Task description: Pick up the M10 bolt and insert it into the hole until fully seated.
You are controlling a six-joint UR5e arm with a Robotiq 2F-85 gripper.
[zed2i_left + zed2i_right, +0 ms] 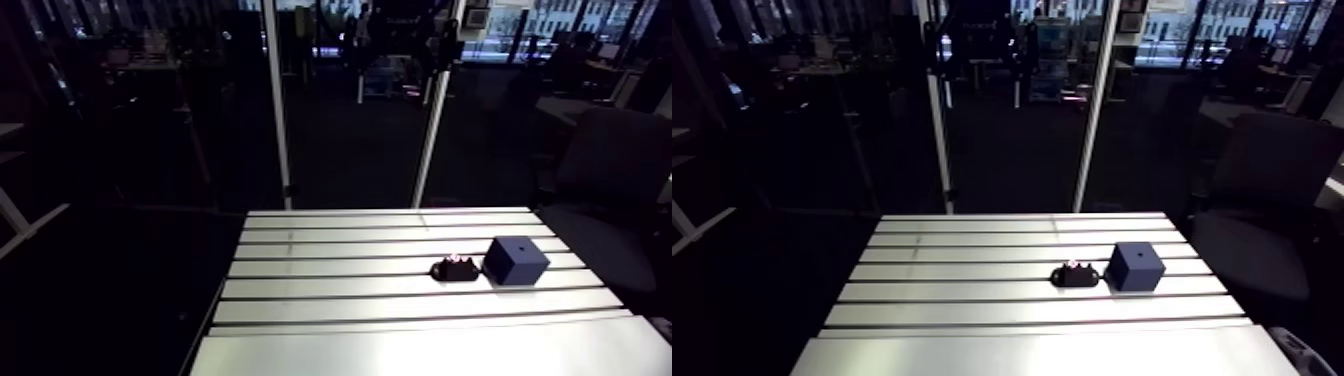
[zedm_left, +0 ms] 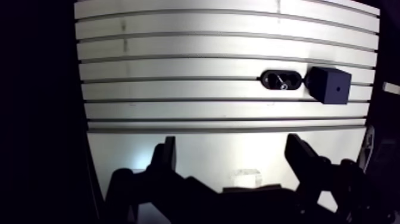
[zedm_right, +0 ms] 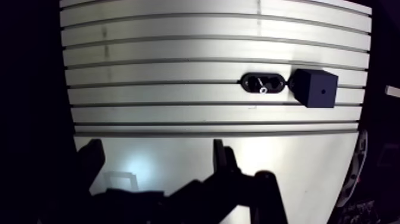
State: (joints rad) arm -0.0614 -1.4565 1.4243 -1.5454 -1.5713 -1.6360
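Wrist view is showing the claw [image 2: 231, 143] with its two fingers [image 2: 168, 156] spread wide apart, and nothing is sitting between them. Under the claw the silver tabletop [image 2: 178, 47] is lying with long dark grooves running across it. The claw is hanging over the near edge of the tabletop. Far ahead of it, and off to the side of one finger, a small black holder [image 2: 281, 79] is lying flat. Something tiny and shiny is sitting in the holder, and it is looking like the bolt [image 2: 283, 86], though it is too small to tell for sure. So the bolt is resting well apart from the claw, and the claw is not touching it. A blue block [image 2: 329, 85] is standing just beside the holder, on the side away from the middle of the tabletop. I cannot tell if they are touching. A little round hole [image 1: 522, 246] is showing on top of the block.
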